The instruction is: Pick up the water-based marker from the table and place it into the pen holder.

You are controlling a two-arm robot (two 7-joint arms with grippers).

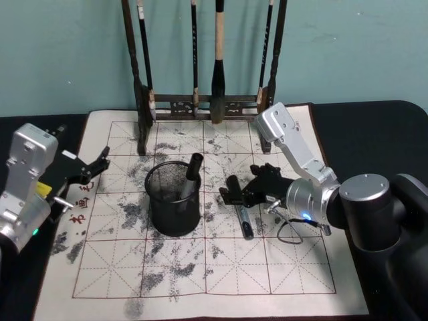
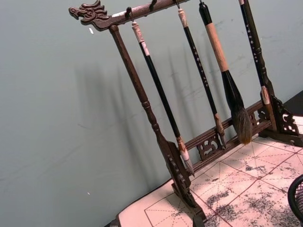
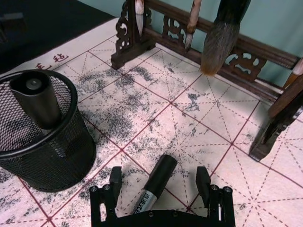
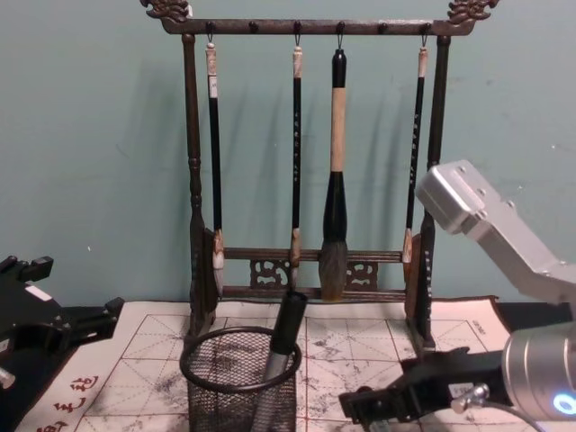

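Note:
A water-based marker (image 1: 245, 224) with a black cap and grey labelled body lies flat on the ink-stained grid paper, right of the pen holder (image 1: 172, 199). The holder is a short black mesh cup, and another dark marker (image 1: 194, 175) leans inside it. My right gripper (image 1: 241, 192) is low over the paper and open. In the right wrist view its fingers (image 3: 115, 178) straddle the lying marker (image 3: 160, 172) without touching it, and the cap sticks out past the tips. The pen holder (image 3: 42, 142) stands a short way off. My left gripper (image 1: 100, 162) is parked at the paper's left edge, open and holding nothing.
A tall dark wooden brush rack (image 1: 200, 103) with several hanging brushes stands at the back of the paper, close behind the holder. The paper (image 1: 200, 267) lies on a black table and is bare toward the front. A thin cable (image 1: 287, 234) loops under my right wrist.

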